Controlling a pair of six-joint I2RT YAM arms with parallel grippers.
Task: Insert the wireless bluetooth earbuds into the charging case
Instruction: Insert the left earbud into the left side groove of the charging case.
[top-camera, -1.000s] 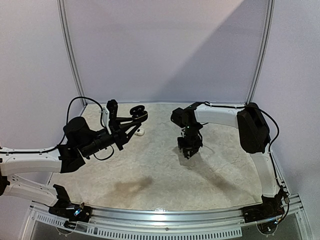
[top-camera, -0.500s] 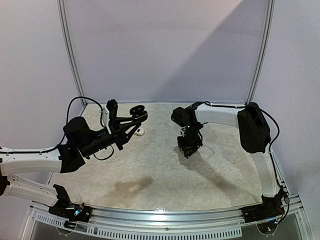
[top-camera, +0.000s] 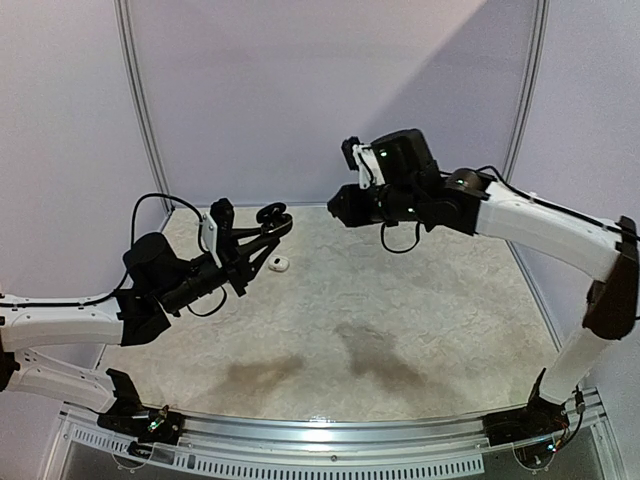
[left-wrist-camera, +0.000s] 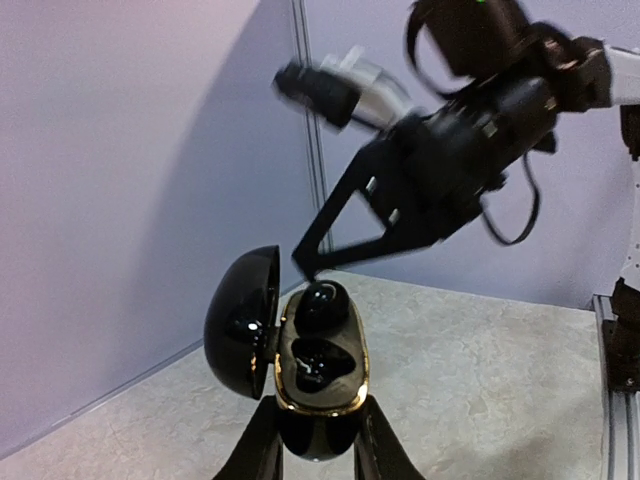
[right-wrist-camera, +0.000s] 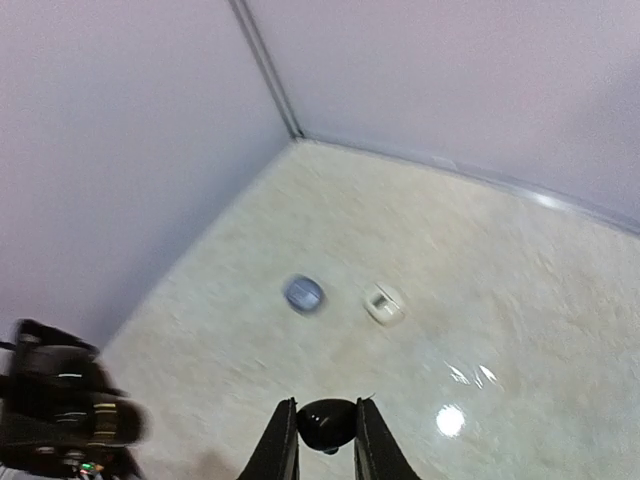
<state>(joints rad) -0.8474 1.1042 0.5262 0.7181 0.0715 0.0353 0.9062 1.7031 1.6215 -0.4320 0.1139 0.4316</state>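
Black earbud (right-wrist-camera: 328, 425) partly hidden by right fingers (right-wrist-camera: 282, 445); blurred grey disc (right-wrist-camera: 303, 293), perhaps a case

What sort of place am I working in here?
Probably a purpose-built robot test booth, not a home: plain lilac wall panels, metal corner posts, and a marbled tabletop edged by a metal rail.

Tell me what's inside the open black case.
One black earbud sits in the case's far socket; the near socket looks empty. Fingers cover the case's lower shell.
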